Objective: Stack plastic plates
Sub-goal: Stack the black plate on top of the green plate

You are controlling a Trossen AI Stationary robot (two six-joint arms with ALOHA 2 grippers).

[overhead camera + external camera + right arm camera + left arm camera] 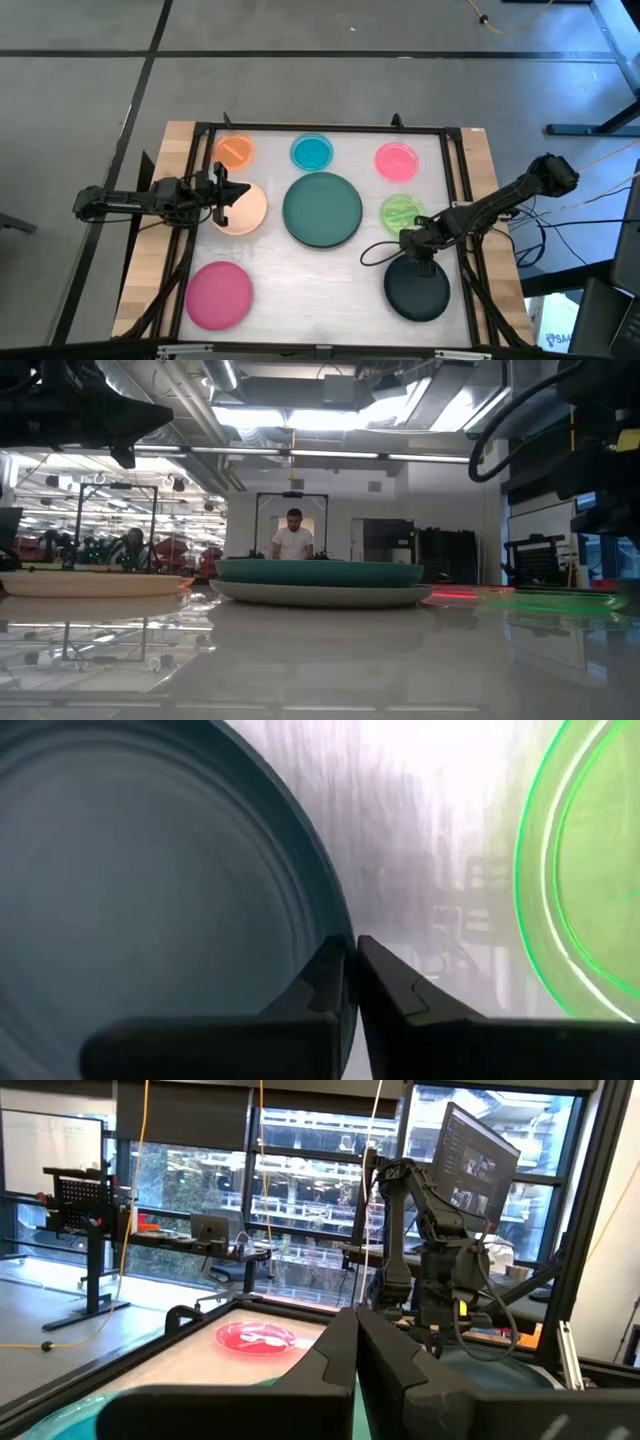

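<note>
Nine plates lie on the white table. A large teal plate (322, 208) sits on a grey one (320, 594) in the middle. Orange (235, 151), blue (312, 152) and pink (397, 160) small plates line the far side. Peach (242, 210) and green (402, 212) medium plates flank the stack. The magenta plate (218, 295) is near left, the black plate (417, 290) near right. My right gripper (418, 256) is at the black plate's far edge, shut on it. My left gripper (222, 197) is shut above the peach plate's left part, pointing level toward the table's right. My right gripper pinches the black plate's rim (335, 910) at its far edge between the two fingers (320, 975). The fingers come from above, pointing down, one over the plate's inside and one outside the rim. Whether the plate is off the table I cannot tell.
A black frame (320, 128) runs around the white work surface, with wooden table edges (180, 140) outside it. Bare surface lies between the magenta and black plates (320, 300). A person (293, 535) stands in the room beyond the far edge.
</note>
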